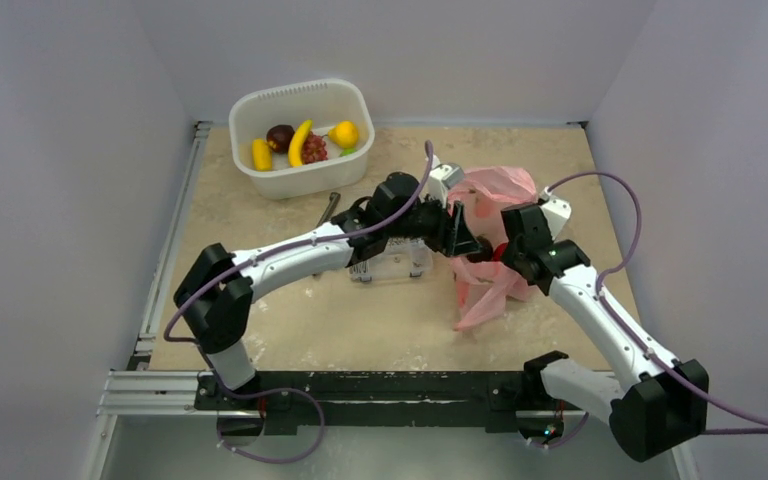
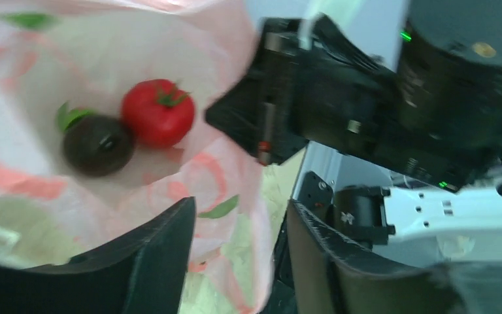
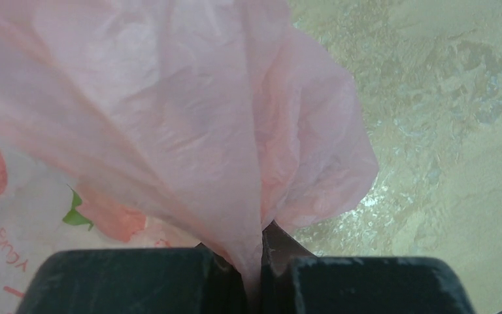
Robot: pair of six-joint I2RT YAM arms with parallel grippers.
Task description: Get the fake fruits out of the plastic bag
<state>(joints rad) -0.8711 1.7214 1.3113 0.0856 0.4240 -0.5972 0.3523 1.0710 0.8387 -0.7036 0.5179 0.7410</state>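
The right gripper (image 3: 253, 261) pinched the plastic bag (image 3: 170, 131); the left gripper (image 2: 240, 252) stood open at its mouth. The left wrist and top external views showed two fake fruits (image 2: 157, 112) inside.

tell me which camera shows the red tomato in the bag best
The left wrist view: the red tomato shows whole inside the open pink bag, beside a dark fruit. The top external view shows the tomato partly hidden by the right gripper; the right wrist view shows just bunched pink film.

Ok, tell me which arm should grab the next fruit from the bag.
Left. The left end effector, open, faces the glossy red plastic tomato inside the thin pink plastic bag; the right end effector is shut on the bag's film.
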